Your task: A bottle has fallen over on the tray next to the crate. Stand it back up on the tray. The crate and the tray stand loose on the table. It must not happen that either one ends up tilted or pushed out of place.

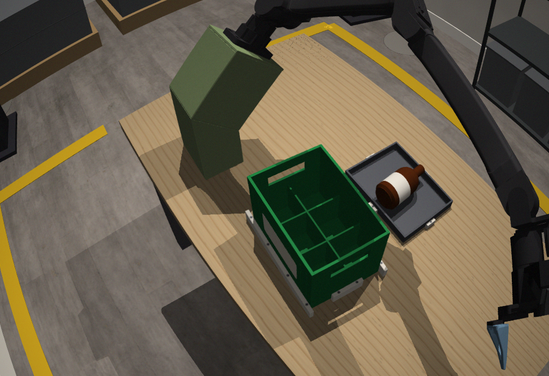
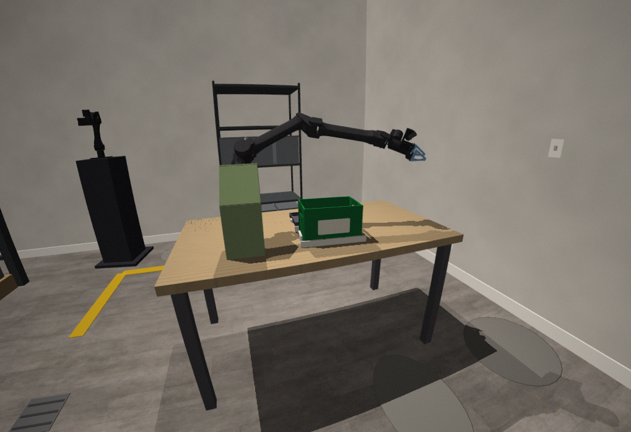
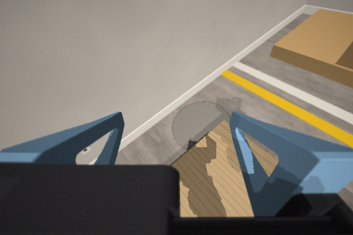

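A: The gripper (image 1: 531,338) hangs high off the far corner of the bench (image 2: 254,265), fingers spread wide with nothing between them. Where's the target?

B: The bottle (image 1: 397,186) lies on its side in the grey tray (image 1: 441,193), base toward the green crate (image 1: 374,241), neck pointing away from it. The tray sits just beside the crate's long wall.

A: So the step in hand is the approach. How would you do it well?

B: I'd come down from above on the tray's open side and straddle the labelled body across its width. The bottle is round and may roll, so close squarely.

A: Room to move?

B: Open bench lies on the tray's outer side. The crate wall crowds the inner side, and both stand loose, so a bump would likely shift them. The tall green box (image 1: 213,102) stands well apart.
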Robot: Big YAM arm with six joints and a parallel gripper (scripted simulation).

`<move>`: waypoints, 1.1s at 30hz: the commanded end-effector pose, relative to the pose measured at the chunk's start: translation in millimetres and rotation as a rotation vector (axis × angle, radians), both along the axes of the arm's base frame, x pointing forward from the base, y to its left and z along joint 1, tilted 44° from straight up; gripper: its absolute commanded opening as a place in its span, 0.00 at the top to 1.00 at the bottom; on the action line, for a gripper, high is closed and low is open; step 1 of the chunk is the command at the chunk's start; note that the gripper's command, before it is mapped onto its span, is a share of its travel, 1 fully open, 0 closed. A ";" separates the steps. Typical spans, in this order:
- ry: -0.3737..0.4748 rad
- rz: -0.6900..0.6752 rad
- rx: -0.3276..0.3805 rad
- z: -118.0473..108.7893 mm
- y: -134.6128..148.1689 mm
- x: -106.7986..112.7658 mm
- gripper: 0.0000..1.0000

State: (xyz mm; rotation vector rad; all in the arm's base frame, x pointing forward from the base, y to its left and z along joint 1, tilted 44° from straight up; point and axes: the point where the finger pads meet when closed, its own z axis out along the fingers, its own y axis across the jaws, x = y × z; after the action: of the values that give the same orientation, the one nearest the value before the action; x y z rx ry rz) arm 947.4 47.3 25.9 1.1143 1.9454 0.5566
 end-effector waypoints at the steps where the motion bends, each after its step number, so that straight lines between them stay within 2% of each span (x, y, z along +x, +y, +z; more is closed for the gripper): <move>1: -0.021 -0.033 0.023 33.4 -26.2 0.3 0.00; 2: -0.015 0.002 0.033 34.2 7.0 -3.4 0.00; 3: -0.011 0.022 0.046 35.8 25.9 -7.3 0.00; 7: 0.038 0.059 0.128 43.6 62.7 -32.5 0.00; 11: 0.130 0.111 0.259 44.7 100.0 -70.6 0.00; 13: 0.130 0.111 0.259 44.7 100.0 -70.6 0.00; 14: 0.150 0.126 0.299 54.9 126.1 -91.9 0.00; 15: 0.186 0.139 0.338 54.1 136.2 -105.1 0.00; 16: 0.186 0.139 0.338 59.6 145.0 -112.9 0.00; 18: 0.296 0.155 0.415 54.7 165.3 -149.4 0.00; 19: 0.269 0.162 0.419 64.9 176.2 -156.4 0.00; 21: 0.389 0.171 0.495 60.7 195.5 -198.0 0.00; 22: 0.363 0.179 0.500 71.0 206.2 -207.9 0.00; 24: 0.490 0.180 0.572 67.1 222.9 -253.4 0.00; 25: 0.465 0.189 0.577 77.0 232.6 -266.2 0.00; 27: 0.595 0.181 0.641 73.2 245.5 -314.1 0.00; 28: 0.571 0.192 0.647 80.2 251.8 -323.9 0.00; 30: 0.571 0.192 0.647 80.2 251.8 -323.9 0.00; 33: 0.751 0.170 0.727 79.9 268.2 -411.9 0.00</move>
State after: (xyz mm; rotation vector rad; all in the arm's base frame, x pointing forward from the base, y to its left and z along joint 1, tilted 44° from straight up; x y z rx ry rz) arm 590.2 315.8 100.9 1.6020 2.5785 1.1279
